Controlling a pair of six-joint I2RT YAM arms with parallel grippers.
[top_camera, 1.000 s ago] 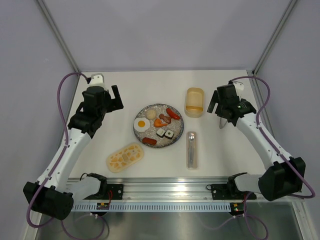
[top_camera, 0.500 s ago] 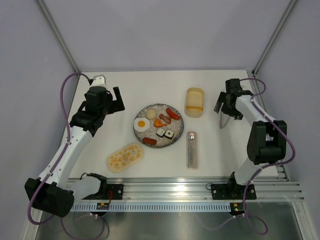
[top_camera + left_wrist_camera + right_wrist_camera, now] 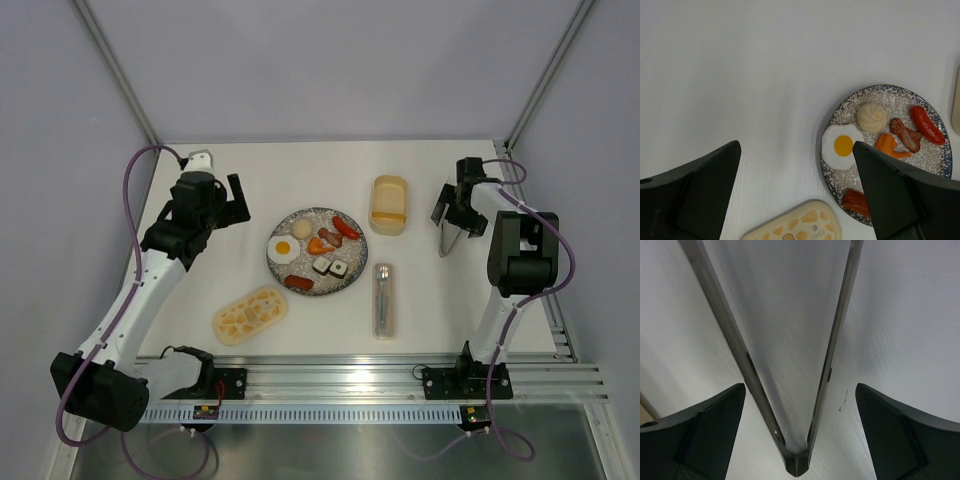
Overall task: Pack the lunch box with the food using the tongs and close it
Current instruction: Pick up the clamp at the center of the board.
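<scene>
The cream lunch box (image 3: pixel 389 204) stands without its lid right of the speckled plate (image 3: pixel 352 276). Its yellow-patterned lid (image 3: pixel 250 314) (image 3: pixel 795 225) lies near the front left. On the plate lies the food: a fried egg (image 3: pixel 284 247) (image 3: pixel 842 145), a bun (image 3: pixel 872 116), sausages (image 3: pixel 347 227) (image 3: pixel 926 124), an orange piece (image 3: pixel 888 145) and sushi rolls (image 3: pixel 331 267). The silver tongs (image 3: pixel 445 242) (image 3: pixel 837 340) lie flat at the right. My right gripper (image 3: pixel 460 220) (image 3: pixel 800 385) hovers open astride their joined end, not touching them. My left gripper (image 3: pixel 238 200) (image 3: pixel 796 144) is open and empty, left of the plate.
A long clear cutlery case (image 3: pixel 384 299) lies in front of the lunch box. Metal frame posts rise at the back corners, and the right one (image 3: pixel 548 80) is close behind the right arm. The table's right edge (image 3: pixel 535 300) runs just beyond the tongs.
The right arm has folded upright and its gripper has come down low over the tongs. The left arm has hardly moved. Both grippers stay open.
</scene>
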